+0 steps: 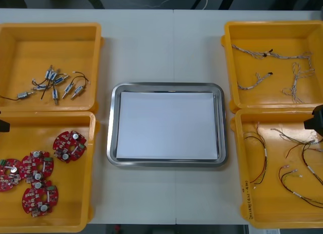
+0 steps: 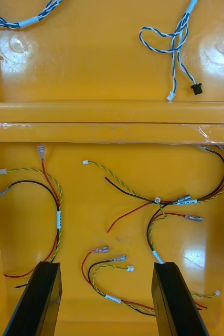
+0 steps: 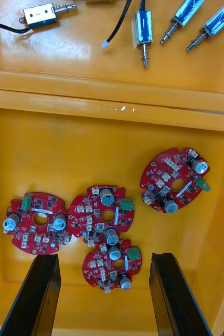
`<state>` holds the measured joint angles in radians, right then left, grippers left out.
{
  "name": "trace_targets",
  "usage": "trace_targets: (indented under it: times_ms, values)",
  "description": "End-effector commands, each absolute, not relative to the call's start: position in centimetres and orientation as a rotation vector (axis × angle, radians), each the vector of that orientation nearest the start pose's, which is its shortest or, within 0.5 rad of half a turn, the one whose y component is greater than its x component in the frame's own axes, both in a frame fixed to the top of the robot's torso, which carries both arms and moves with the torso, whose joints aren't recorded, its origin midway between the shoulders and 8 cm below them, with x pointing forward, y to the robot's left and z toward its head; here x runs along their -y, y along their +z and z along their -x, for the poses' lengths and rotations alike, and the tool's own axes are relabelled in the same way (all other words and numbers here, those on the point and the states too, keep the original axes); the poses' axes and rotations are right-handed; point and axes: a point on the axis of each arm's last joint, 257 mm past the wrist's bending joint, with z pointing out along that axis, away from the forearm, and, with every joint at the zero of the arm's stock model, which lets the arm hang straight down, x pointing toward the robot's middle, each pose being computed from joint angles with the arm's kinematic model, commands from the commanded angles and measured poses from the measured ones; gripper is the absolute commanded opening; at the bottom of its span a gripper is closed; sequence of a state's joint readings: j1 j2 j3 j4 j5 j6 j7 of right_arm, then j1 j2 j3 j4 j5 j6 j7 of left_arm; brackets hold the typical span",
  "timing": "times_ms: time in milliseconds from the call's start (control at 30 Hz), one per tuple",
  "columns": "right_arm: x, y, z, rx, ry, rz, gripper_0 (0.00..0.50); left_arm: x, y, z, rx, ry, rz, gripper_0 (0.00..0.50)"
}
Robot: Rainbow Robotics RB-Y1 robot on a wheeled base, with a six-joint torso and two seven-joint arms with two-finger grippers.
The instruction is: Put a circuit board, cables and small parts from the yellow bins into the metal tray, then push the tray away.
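Observation:
The metal tray (image 1: 114, 124), white inside, lies mid-table with nothing in it. My left gripper (image 3: 104, 296) hangs open over the near left yellow bin (image 3: 54, 147), where several red circuit boards lie; one board (image 3: 112, 262) sits between its fingers, below them. My right gripper (image 2: 105, 299) is open above the near right bin (image 2: 91, 215), with a red and yellow cable (image 2: 104, 270) lying between the fingers on the bin floor. In the front view the left gripper (image 1: 3, 125) and the right gripper (image 1: 315, 120) show at the table's side edges.
The far left bin (image 1: 30, 47) holds small metal parts (image 1: 55, 85). Blue and white cables (image 1: 272, 55) lie in the far right bin (image 1: 237, 42). Raised bin walls separate near and far bins. Bare table runs around the tray.

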<state>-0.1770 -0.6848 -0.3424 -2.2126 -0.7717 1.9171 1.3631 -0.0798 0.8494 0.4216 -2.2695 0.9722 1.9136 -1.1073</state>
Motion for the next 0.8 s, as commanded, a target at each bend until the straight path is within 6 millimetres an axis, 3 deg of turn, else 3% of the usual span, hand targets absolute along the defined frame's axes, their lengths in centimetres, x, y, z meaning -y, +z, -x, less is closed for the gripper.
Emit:
trace_targets:
  times_ms: [33,800]
  values:
    - [38.14,-15.50,-37.86,-2.617,-0.044,-0.038,0.500,-40.04,-12.94,-34.61,-2.633,0.078,0.088,0.500]
    - [38.14,-15.50,-37.86,-2.617,-0.044,-0.038,0.500,-40.04,-12.94,-34.61,-2.633,0.078,0.088,0.500]
